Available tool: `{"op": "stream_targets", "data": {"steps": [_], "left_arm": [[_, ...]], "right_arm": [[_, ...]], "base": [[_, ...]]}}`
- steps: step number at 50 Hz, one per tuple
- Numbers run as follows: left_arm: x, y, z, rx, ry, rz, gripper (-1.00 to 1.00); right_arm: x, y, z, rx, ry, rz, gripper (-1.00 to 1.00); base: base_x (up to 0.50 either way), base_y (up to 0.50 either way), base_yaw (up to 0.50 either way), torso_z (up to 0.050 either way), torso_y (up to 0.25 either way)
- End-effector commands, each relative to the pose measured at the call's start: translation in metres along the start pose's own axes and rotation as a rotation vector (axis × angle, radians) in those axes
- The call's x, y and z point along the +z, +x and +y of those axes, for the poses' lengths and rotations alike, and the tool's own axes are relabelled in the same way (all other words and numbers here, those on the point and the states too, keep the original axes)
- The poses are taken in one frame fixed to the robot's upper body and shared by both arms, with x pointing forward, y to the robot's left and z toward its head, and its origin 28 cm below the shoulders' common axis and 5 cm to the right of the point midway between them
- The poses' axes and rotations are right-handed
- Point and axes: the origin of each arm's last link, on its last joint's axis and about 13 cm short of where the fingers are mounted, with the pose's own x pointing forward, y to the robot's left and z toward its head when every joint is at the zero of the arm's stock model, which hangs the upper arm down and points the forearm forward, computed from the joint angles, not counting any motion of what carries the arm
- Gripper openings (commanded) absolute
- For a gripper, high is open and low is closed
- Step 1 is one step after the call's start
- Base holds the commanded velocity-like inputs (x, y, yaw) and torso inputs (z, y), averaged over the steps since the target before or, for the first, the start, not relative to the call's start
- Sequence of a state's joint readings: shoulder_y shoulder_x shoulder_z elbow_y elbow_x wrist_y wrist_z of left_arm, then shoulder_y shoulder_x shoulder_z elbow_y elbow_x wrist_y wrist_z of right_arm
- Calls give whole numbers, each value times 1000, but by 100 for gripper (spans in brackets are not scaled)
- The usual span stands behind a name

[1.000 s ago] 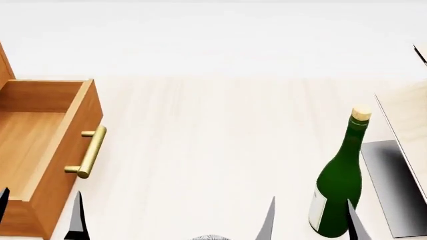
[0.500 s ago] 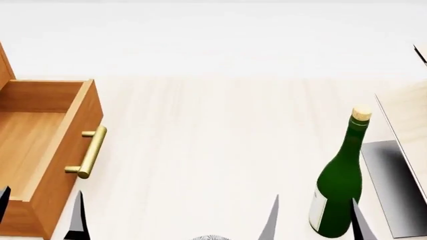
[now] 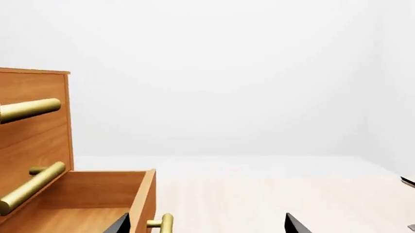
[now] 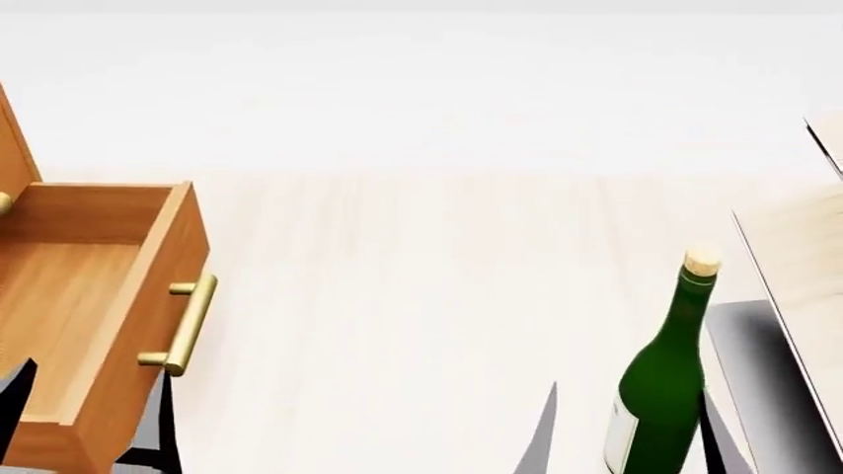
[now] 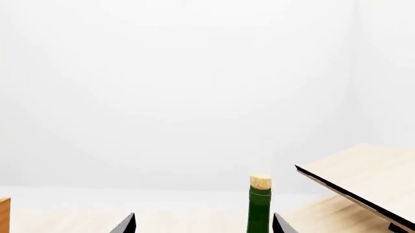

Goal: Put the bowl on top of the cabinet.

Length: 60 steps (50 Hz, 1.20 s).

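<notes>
The cabinet (image 4: 93, 326) is a boxy piece of orange-brown wood with a smooth, faintly grained finish, standing at the left of the head view on a pale worktop (image 4: 409, 296) whose surface shows soft lengthwise streaks like bleached wood. One drawer is pulled out, an open rectangular tray with thin flat walls and a bare wooden floor; its front carries a round brass-gold bar handle (image 4: 185, 326) on two short posts. In the left wrist view the cabinet's upright front (image 3: 32, 141) rises above the open drawer with two more cylindrical gold handles, matte and evenly lit. To the right stands a green bottle (image 4: 662, 380), glossy dark glass with a slim neck, sloping shoulders, a pale label low on its body and a tan cork; the right wrist view shows that cork and neck (image 5: 259, 204) upright. Just beside the bottle a light-wood slanted rack (image 4: 804, 267) leans, a thin flat board with a dark edge and a grey shadow beneath. The left end effector (image 4: 86, 415) shows two dark wedge-shaped fingertips spread apart around the drawer's near corner, gripping nothing; the right end effector (image 4: 626, 434) likewise stands parted, its pointed tips flanking the bottle's neck in the right wrist view. The bowl appears in no view, so its place cannot be told.
</notes>
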<state>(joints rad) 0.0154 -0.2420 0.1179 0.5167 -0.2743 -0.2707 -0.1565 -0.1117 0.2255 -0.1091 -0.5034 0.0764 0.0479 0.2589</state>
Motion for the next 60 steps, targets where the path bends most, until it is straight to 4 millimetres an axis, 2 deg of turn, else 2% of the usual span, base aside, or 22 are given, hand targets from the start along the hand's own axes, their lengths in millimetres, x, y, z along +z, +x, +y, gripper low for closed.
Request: {"op": "stream_targets", "data": {"steps": [1,24,28,38,60], "left_arm": [[2,1,2,-14,-18,-9,100],[2,0,2,-40,-27,-4,100],[-1,2,2,-20,-24,50,100],[-1,2,2,-31,-60,24,100],[-3,1,3,-29,-20,13,100]], "right_arm": [[0,1,-2,-7,-9,-1,100],[3,1,-4,-5,-15,-11,100],[3,1,-4,-7,-16,-11,100],[2,1,-4,-8,-17,-9,100],[3,0,-5,-7,-19,-13,100]], "base": [[0,0,0,50,0],[0,0,0,50,0],[0,0,0,50,0],[0,0,0,0,0],[0,0,0,0,-250]]}}
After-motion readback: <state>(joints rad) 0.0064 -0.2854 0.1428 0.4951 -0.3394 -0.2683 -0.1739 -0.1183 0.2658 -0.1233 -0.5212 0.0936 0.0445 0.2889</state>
